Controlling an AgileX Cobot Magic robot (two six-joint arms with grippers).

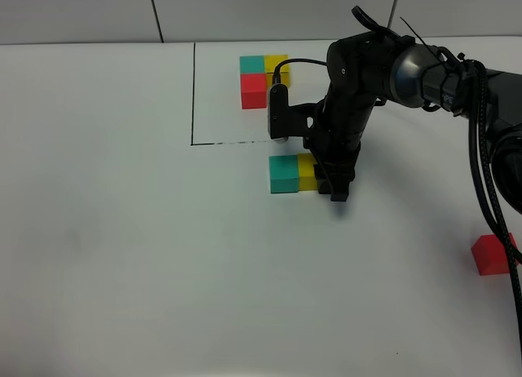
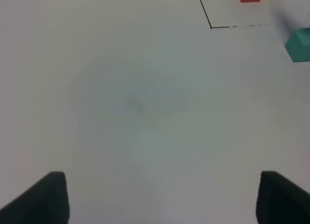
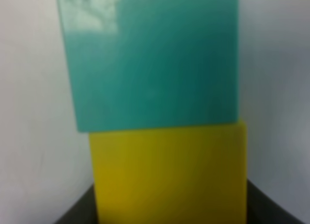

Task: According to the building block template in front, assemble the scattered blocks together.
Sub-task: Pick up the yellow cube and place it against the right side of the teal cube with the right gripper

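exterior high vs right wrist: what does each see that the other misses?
Exterior high only: the outlined template, the loose red block far right, the right arm. Right wrist only: a close look at the seam between two blocks, no gap visible. Both: teal block against yellow block.

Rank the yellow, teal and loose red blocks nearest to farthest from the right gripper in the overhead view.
1. Yellow block, beside the right gripper.
2. Teal block, touching the yellow's far side.
3. Loose red block, far right edge.
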